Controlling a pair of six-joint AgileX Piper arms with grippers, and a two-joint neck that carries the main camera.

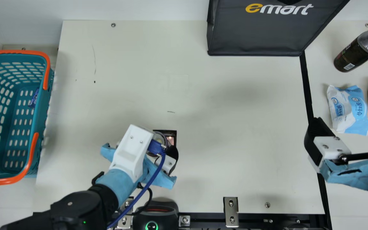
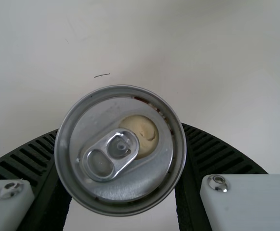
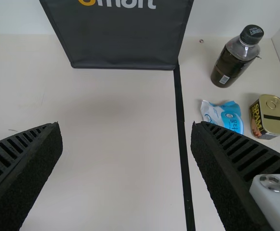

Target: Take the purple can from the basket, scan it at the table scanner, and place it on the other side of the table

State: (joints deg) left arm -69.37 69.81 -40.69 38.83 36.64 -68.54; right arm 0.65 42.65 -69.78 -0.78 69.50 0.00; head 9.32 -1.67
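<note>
Silver-topped purple can (image 2: 156, 175) gripped by left gripper (image 2: 120, 127); scanner (image 1: 156, 217) near it, robot side. Looks like scan step; next, turn can's side to scanner. Right gripper (image 3: 125, 124) open.

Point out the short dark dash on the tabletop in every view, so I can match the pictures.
Main view: dash just left of centre.
Left wrist view: dash upper left, above the can.
Right wrist view: dash near the left edge, about mid-height.
Shared landmark: the cream tabletop.
</note>
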